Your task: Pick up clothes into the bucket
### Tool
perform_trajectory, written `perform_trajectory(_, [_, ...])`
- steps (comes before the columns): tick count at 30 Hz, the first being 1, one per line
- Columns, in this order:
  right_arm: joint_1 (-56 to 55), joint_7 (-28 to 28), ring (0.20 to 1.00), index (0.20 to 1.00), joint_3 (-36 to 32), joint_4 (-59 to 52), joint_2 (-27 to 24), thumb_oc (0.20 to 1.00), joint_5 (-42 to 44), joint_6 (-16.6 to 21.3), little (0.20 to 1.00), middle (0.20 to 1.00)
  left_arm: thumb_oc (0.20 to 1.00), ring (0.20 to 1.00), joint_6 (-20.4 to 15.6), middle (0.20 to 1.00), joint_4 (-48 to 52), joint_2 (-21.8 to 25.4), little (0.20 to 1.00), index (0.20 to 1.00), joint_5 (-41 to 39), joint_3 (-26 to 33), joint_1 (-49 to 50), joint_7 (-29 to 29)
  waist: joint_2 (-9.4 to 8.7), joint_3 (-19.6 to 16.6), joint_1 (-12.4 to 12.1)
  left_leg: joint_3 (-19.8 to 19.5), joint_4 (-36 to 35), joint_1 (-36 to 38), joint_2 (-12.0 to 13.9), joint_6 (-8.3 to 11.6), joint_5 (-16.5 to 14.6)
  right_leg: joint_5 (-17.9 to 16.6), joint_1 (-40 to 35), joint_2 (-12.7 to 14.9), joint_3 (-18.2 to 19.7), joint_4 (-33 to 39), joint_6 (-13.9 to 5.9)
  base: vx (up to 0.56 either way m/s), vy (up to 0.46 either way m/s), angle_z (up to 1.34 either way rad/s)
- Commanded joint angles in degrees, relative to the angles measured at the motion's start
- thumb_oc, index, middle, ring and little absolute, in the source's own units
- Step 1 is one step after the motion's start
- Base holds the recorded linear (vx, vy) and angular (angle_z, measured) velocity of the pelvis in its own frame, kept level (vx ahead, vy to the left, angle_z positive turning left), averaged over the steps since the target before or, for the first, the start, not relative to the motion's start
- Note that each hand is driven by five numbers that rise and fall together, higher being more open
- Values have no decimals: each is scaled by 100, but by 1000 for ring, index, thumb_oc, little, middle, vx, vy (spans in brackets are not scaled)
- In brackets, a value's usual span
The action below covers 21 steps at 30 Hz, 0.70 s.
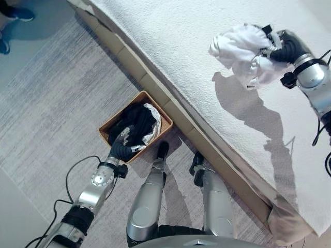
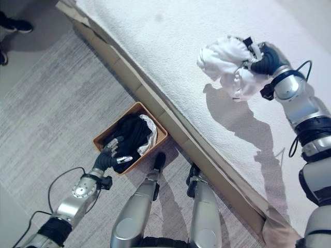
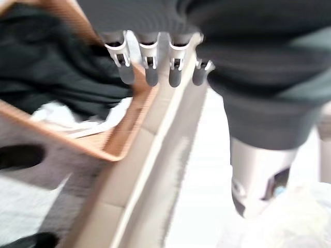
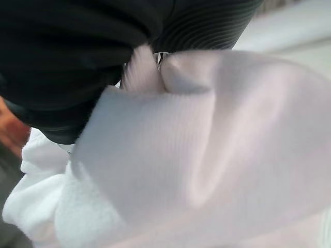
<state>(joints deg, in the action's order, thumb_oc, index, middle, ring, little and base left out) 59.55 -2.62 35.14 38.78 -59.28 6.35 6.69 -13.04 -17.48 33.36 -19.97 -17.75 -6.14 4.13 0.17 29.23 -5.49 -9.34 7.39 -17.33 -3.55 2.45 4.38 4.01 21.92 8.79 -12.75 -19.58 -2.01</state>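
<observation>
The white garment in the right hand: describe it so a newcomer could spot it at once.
Start at the big white textured bed that runs across the head views. Over its far right part, the right hand holds a bunched white cloth garment clear of the cover, its shadow on the bed below. Unlike the dark clothes in the brown basket on the floor, it is white and held aloft.
</observation>
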Motion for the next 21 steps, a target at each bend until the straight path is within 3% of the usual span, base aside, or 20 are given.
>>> perform_trajectory(1, [-156, 76, 200, 200, -70, -429, -574, 200, 251, 323, 200, 200, 1000, 1000, -304, 1000, 509, 184, 1000, 1000, -67, 253, 135, -92, -184, -692, 331, 105, 232, 25, 201, 188, -264, -155, -614, 168, 130, 506, -444, 86, 20, -4])
perform_trajectory(8, [-1183, 792, 200, 200, -369, -1458, -1049, 200, 489, 315, 200, 200, 1000, 1000, -296, 1000, 1370, 629, 1000, 1000, 238, 614, -165, -173, -324, -1481, 573, 389, 85, 752, 264, 192, -512, -166, -1322, 0, 305, 992, -497, 124, 9, -20])
perform_trajectory(11, [-1478, 993, 200, 200, -511, -1763, -1169, 200, 643, 296, 200, 200, 1000, 1000, -272, 1000, 1600, 652, 1000, 1000, 355, 612, -258, -202, -364, -1646, 614, 445, 81, 917, 283, 190, -589, -145, -1483, -27, 350, 1039, -502, 104, -6, -19])
perform_trajectory(21, [-2048, 1765, 200, 200, -580, -2801, -1436, 200, 1427, 209, 200, 200, 1000, 1000, -304, 1000, 2456, 780, 1000, 1000, 916, -144, -1445, -460, -475, -2369, 822, 615, -205, 1614, 375, 197, -773, -100, -2255, -67, 395, 1485, -533, 100, -12, -8])
